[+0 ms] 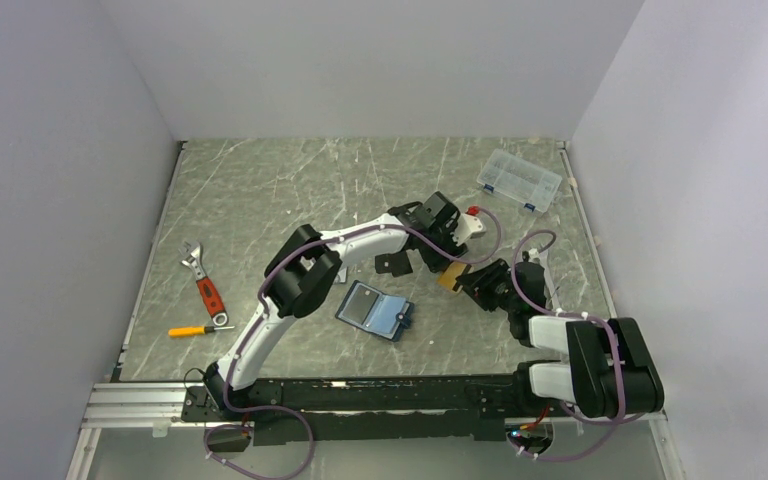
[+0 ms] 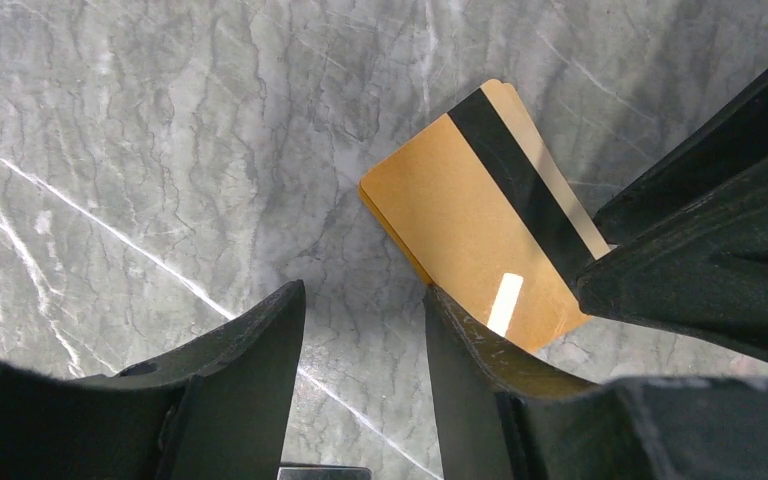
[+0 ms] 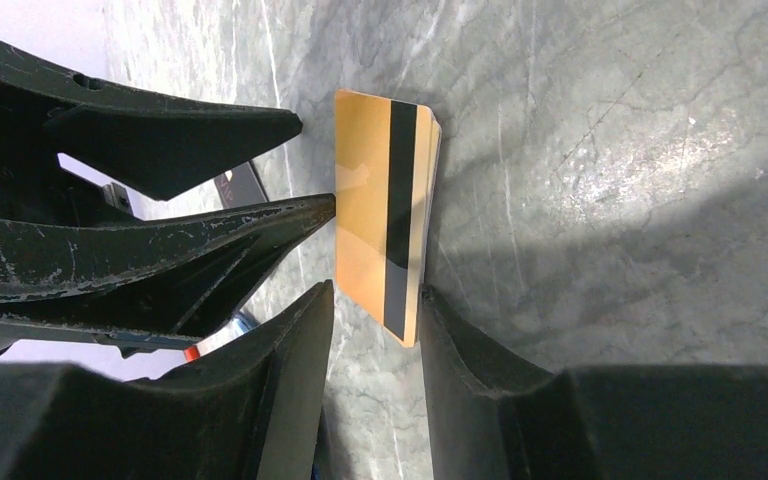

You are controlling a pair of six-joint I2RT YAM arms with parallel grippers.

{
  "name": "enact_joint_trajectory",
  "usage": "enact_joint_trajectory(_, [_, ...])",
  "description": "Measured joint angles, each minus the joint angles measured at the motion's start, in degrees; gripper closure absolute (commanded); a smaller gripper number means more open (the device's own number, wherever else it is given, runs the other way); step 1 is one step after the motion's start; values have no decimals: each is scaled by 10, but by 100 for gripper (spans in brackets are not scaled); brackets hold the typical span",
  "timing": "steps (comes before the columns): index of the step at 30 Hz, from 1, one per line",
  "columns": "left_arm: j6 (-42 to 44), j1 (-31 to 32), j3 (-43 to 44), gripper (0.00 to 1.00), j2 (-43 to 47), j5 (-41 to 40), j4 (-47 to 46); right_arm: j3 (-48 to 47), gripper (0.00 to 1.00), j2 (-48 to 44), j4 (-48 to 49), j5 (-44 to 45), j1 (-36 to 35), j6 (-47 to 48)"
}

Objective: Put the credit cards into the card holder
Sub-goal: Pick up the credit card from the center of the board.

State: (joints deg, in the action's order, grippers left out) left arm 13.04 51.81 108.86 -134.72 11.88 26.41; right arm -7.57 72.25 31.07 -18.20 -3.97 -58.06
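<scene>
A: What can be read?
B: On the orange-gold plastic credit card [image 3: 360,180] only a dark stripe is seen; faint marks on a dark flat piece [image 3: 238,185] at the left are too small to be read.
A: How is the card laid?
B: In the right wrist view its long axis is run top to bottom, stripe toward the right edge; its near end is set between the fingers of the right gripper [image 3: 375,290]; whether it is clamped cannot be told.
A: The left gripper [image 2: 363,290]?
B: Its jaws are parted, only grey marbled table [image 2: 160,150] between; one fingertip is seen against the card's long edge.
A: The holder?
B: The navy-blue folding card holder [image 1: 375,310] is spread open, lower centre of the top view, left of the card and apart from it.
</scene>
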Motion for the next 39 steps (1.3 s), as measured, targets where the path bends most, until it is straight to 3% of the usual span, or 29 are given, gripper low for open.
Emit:
enact_joint_trajectory(23, [-5, -23, -11, 46, 7, 77, 0, 5, 57, 28, 52, -4, 0, -5])
enact_joint_trajectory(39, [1, -6, -11, 47, 6, 37, -4, 22, 55, 30, 83, -3, 0, -16])
